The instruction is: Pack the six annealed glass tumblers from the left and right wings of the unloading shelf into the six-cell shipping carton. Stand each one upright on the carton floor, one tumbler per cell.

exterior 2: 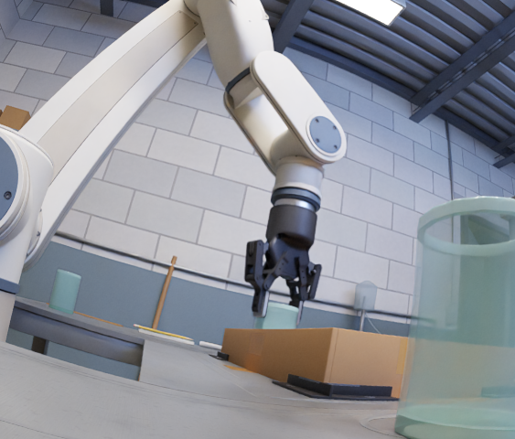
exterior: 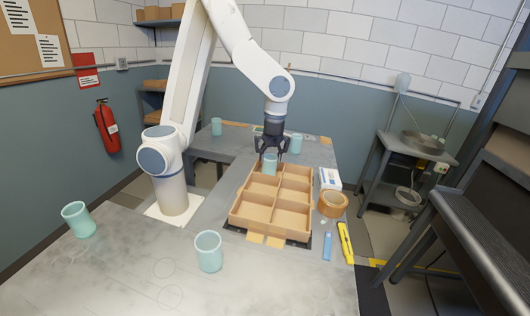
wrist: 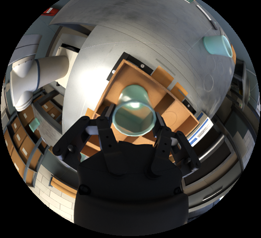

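A pale green glass tumbler (exterior: 269,164) stands upright in the far left cell of the six-cell carton (exterior: 275,199); its lower part is hidden by the carton wall (exterior 2: 314,354). The wrist camera looks down into its open mouth (wrist: 134,118). The other cells hold nothing. Two tumblers stand on the near wing, one at the left edge (exterior: 78,219) and one nearer the carton (exterior: 208,251). Two more stand on the far wing, one left (exterior: 216,126) and one right (exterior: 296,143). My gripper (exterior: 271,154) is over the carton's far left cell, closed around the tumbler's rim.
A tape roll (exterior: 332,203) lies right of the carton, with a white box (exterior: 329,178) behind it. A blue marker (exterior: 327,245) and a yellow knife (exterior: 345,242) lie near the table's right edge. The arm's base (exterior: 168,184) stands left of the carton.
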You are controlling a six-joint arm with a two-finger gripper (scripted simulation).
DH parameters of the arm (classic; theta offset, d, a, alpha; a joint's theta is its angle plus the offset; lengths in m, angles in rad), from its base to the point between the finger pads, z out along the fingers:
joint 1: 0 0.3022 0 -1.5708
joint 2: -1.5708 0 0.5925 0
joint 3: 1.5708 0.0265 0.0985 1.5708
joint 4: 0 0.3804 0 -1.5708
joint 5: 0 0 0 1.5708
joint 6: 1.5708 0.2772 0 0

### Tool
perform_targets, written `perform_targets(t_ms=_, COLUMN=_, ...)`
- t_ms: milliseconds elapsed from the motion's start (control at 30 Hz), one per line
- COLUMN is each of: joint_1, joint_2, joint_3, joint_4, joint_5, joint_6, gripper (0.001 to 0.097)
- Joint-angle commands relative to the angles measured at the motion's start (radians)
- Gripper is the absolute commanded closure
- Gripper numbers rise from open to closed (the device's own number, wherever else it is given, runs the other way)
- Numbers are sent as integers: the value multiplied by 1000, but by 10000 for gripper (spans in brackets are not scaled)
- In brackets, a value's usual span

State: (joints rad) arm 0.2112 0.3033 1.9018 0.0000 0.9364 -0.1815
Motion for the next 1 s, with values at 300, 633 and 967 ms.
perform_targets(t_ms=300, joint_1=0, joint_2=-1, joint_3=-1, joint_4=0, joint_5=0, joint_6=0, gripper=546)
perform_targets(t_ms=633, joint_1=0, joint_2=-1, joint_3=-1, joint_4=0, joint_5=0, joint_6=0, gripper=346)
perform_targets(t_ms=967, joint_1=0, joint_2=-1, joint_3=-1, joint_4=0, joint_5=0, joint_6=0, gripper=221)
